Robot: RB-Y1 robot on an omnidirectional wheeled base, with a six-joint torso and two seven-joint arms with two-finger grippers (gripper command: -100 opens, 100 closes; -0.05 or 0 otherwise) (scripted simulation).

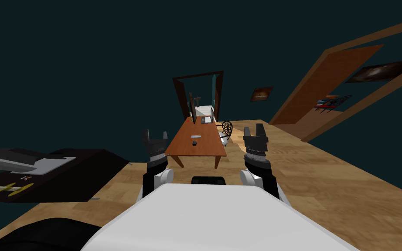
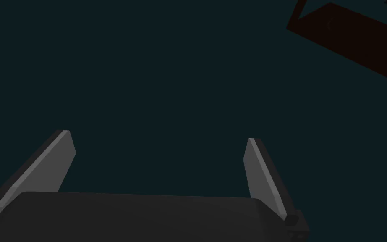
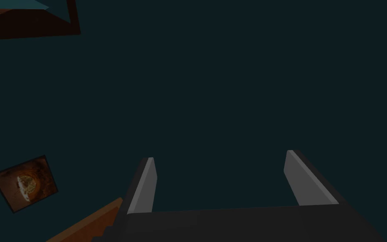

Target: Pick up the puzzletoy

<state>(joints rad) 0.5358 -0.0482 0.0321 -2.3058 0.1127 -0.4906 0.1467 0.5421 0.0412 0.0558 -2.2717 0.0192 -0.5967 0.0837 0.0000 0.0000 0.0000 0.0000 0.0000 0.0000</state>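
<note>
The left gripper (image 1: 155, 133) has its two fingers (image 2: 41, 168) spread wide with nothing between them. The right gripper (image 1: 253, 129) is the same, its fingers (image 3: 144, 185) well apart and holding nothing. Both are raised in the air on my side of the long brown table (image 1: 204, 150), the left one before the table's near left corner and the right one off its near right corner, neither touching it. The puzzle toy (image 1: 194, 143), a small dark block, lies on the near half of the table top, about midway across. It is well apart from both pairs of fingers; in the head view it sits between the two grippers and further out than them. Just beyond the toy on the table lies a small flat pale thing (image 1: 195, 136), too small to tell what it is. At the table's far end stand a dark monitor (image 1: 193, 112) and, beside it, an open laptop (image 1: 207, 118). A wire-backed chair (image 1: 227, 128) stands at the table's right side, near the far end. Past the table's far end is a doorway (image 1: 202, 89) with a dark brown frame, and to the right of it a framed picture (image 1: 261, 93) hangs on the dark wall. Well to the left of the table, on the wooden floor (image 1: 326, 183), stands a low dark cabinet (image 1: 86, 170) with a few items on top.
</note>
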